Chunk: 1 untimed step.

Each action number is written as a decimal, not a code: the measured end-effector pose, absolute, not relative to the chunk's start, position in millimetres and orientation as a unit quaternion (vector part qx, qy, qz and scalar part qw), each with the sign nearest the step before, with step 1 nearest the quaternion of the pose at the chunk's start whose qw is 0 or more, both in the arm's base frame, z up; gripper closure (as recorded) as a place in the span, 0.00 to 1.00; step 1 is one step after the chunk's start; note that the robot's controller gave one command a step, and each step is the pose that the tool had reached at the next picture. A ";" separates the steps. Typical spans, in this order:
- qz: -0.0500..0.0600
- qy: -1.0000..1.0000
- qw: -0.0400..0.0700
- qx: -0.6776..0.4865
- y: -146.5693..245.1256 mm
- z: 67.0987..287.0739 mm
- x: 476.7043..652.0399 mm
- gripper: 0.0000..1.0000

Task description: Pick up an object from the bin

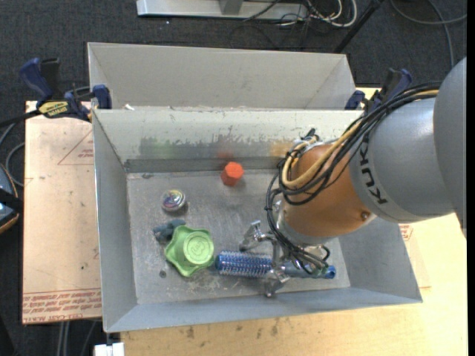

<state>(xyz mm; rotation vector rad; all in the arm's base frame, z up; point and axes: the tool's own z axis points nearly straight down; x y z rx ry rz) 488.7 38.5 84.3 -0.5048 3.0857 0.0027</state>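
Observation:
My gripper hangs low over the front of the bin, under the orange wrist cover. It is open, with one fingertip behind a blue hairbrush and the other in front of it. The brush lies flat along the front wall, bristle head to the left, and its handle runs right under the gripper. Touching the brush head on the left is a green flower-shaped lid.
A small dark blue-grey piece sits by the green lid's upper left. A small shiny multicoloured ball lies further back on the left. An orange cap stands near the back wall. The arm covers the bin's right half.

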 end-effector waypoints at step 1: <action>0.001 0.987 0.001 -0.161 37.0 84.5 486.4 1.00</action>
